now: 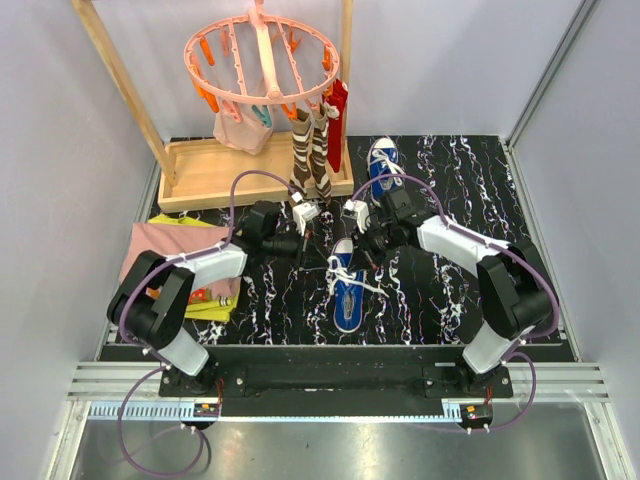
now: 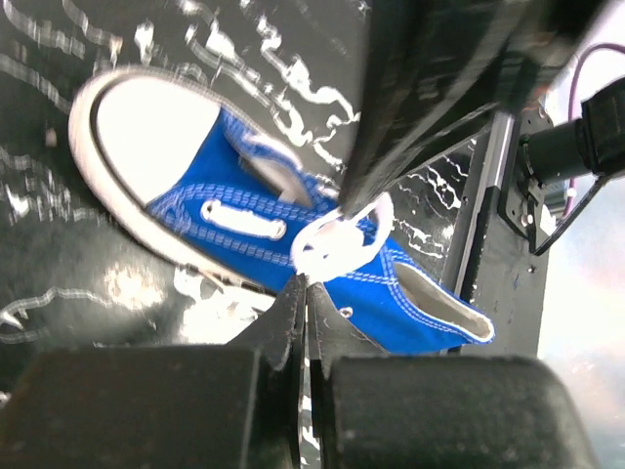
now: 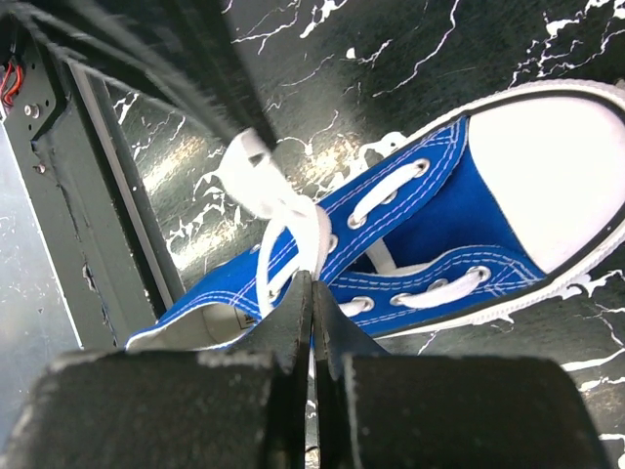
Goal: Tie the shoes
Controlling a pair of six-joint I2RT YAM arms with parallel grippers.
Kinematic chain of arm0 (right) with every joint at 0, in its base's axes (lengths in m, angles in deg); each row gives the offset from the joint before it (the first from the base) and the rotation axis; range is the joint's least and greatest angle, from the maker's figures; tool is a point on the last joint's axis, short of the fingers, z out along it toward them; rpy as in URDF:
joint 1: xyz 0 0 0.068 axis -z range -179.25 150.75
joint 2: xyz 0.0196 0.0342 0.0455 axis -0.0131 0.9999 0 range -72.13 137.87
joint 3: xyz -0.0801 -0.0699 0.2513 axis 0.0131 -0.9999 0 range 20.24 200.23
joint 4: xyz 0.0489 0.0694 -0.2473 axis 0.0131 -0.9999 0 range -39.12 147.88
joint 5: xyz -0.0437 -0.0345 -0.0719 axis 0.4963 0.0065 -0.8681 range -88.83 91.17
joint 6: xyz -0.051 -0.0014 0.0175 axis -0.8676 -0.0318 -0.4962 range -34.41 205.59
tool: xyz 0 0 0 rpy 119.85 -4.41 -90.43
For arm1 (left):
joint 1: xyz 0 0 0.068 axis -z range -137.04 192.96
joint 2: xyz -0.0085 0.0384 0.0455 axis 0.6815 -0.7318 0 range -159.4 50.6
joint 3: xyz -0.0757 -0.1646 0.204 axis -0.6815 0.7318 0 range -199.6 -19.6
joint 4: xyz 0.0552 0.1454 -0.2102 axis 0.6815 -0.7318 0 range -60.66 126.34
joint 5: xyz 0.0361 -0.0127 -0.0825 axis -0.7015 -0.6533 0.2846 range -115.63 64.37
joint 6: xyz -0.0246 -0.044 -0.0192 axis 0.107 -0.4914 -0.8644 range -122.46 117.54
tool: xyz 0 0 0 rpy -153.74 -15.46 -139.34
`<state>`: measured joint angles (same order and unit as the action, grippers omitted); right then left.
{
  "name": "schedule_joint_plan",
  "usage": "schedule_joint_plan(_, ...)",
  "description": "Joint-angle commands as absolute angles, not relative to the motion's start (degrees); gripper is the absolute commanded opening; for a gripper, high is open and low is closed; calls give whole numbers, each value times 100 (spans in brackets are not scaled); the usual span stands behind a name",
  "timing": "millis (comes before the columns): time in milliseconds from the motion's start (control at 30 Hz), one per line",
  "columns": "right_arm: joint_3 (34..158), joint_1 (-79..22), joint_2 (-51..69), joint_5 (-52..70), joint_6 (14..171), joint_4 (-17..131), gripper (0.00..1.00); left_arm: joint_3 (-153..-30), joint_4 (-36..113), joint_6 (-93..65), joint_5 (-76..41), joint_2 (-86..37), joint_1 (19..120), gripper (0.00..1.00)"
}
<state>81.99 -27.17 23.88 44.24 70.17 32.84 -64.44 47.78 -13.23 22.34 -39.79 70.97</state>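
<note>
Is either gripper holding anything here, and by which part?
Both hold the white lace of the blue canvas sneaker. The left gripper and the right gripper each pinch it over the top eyelets, jaws closed on it.

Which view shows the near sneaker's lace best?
Right wrist: the white lace is large and sharp, meeting the shut right pincer at its tips. Left wrist shows it smaller and blurred at the left pincer. Top external shows only thin white strands.

Plain pale walls (image 1: 480, 60) enclose a black, white-veined worktop (image 1: 420, 300). A wooden rack (image 1: 215, 172) stands at its far left, carrying a pink peg hanger (image 1: 264, 50).
</note>
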Motion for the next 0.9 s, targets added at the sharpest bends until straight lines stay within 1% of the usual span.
schedule_joint_plan(0, 8123, -2773, 2007, 4441, 7021, 3415, 0, -6486, 4574, -1714, 1911, -4107, 7030, 3)
schedule_joint_plan(200, 8079, -2773, 1937, 4476, 7038, 3406, 0, -6662, 4302, -1969, 1692, -4353, 7021, 4)
schedule_joint_plan(367, 8053, -2773, 1884, 4512, 7065, 3406, 0, -6776, 4003, -2101, 1394, -4590, 7012, 3)
schedule_joint_plan(467, 8053, -2773, 1892, 4520, 7056, 3406, 0, -6820, 3941, -2074, 1418, -4635, 6995, 3)
schedule_joint_plan(533, 8044, -2782, 1919, 4538, 7056, 3406, 0, -6768, 4064, -2013, 1541, -4565, 7003, 8)
schedule_joint_plan(600, 8053, -2773, 1936, 4564, 7065, 3406, 0, -6654, 4247, -1916, 1778, -4355, 7003, 15)
schedule_joint_plan(667, 8062, -2773, 1954, 4582, 7082, 3406, 0, -6548, 4372, -1741, 2032, -4161, 7003, 25)
schedule_joint_plan(700, 8062, -2773, 1954, 4582, 7082, 3415, 0, -6470, 4407, -1636, 2069, -3925, 7003, 34)
schedule_joint_plan(800, 8053, -2773, 1963, 4582, 7073, 3415, 0, -6329, 4268, -979, 2280, -3424, 7003, 42)
schedule_joint_plan(867, 8062, -2773, 1980, 4582, 7065, 3415, 0, -6267, 4083, -573, 2263, -3142, 7003, 43)
